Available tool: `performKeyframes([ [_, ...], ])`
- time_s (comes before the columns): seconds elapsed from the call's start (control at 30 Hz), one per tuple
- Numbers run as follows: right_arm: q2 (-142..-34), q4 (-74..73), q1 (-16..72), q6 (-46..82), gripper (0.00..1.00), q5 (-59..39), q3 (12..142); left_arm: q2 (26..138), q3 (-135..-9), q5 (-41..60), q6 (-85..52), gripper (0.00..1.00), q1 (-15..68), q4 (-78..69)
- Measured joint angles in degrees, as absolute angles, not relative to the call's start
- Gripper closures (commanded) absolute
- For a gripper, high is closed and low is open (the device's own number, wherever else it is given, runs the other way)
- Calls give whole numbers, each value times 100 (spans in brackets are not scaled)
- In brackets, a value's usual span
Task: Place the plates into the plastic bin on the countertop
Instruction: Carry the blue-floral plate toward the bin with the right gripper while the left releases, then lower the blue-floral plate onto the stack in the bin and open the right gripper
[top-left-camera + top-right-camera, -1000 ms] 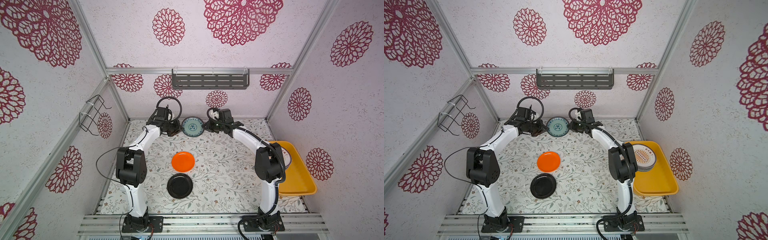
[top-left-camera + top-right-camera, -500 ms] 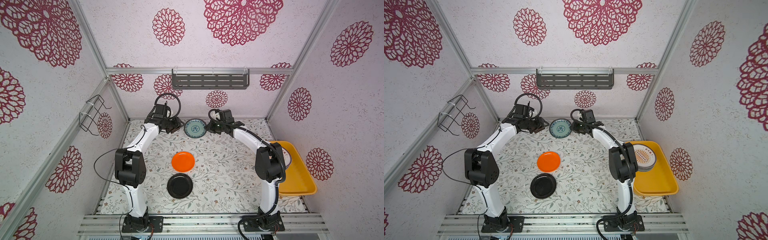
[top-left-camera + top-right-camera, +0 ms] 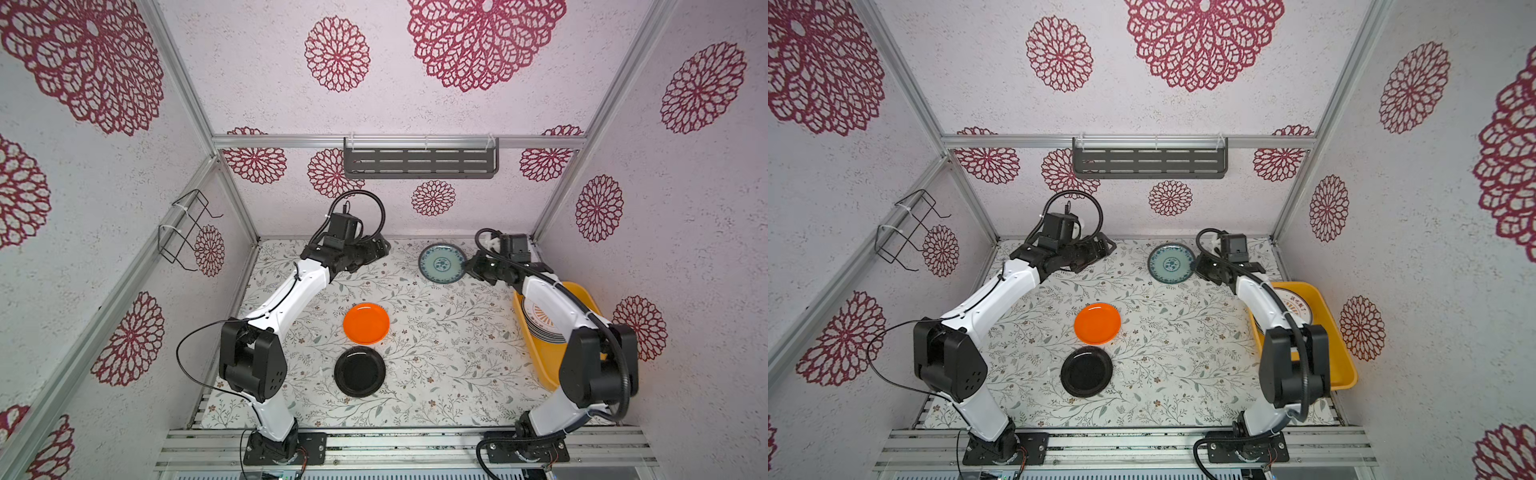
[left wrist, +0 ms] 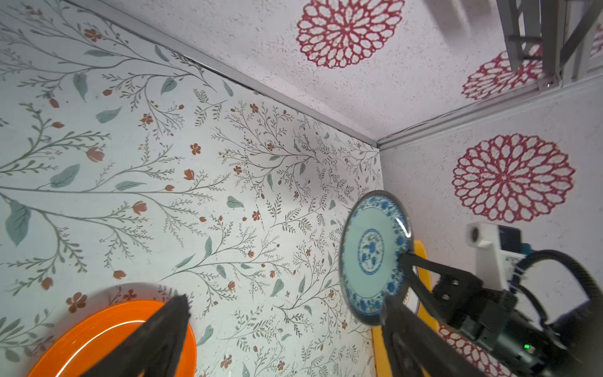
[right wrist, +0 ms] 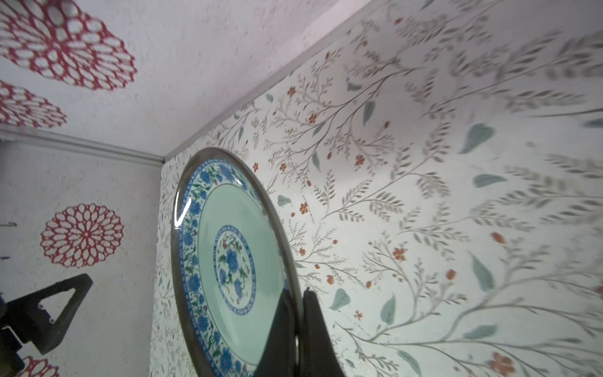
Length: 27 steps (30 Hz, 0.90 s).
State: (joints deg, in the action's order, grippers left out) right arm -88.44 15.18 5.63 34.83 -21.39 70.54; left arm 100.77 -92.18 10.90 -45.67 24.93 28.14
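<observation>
**Two arms in white and black**

Smooth white shells along the long links of the left arm [image 3: 291, 291] and right arm [image 3: 548, 299]; boxy black housings [image 3: 253, 365] at the joints, dotted with small round holes. Black base plates [image 3: 286, 451] studded with bright screws. Thin black cable [image 3: 183, 353] off the left elbow, thick ribbed black hose [image 3: 619, 374] down the right. Black, wedge-shaped fingers [image 4: 163, 333] on the left hand [image 3: 384, 248]. White camera block [image 4: 486, 243] and a tiny green light behind the right hand [image 3: 468, 266].

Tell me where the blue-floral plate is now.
In both top views the blue-floral plate is over the back right of the countertop, its rim pinched in the right hand, near the back wall.
</observation>
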Motion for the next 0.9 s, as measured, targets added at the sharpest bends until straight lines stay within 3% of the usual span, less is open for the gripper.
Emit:
performKeyframes([
  [0.27,-7338,1664,-637,3347,100,-1610,5924,10073,-9218,259,-4582,3,3378,2596],
  [0.5,-7264,1968,-1946,3249,100,-1573,5782,10073,-9218,56,-4506,3,3579,2338],
  [0.9,-7159,1667,-2567,3798,100,-1865,4635,10108,-9588,506,-3776,3,3514,2471],
])
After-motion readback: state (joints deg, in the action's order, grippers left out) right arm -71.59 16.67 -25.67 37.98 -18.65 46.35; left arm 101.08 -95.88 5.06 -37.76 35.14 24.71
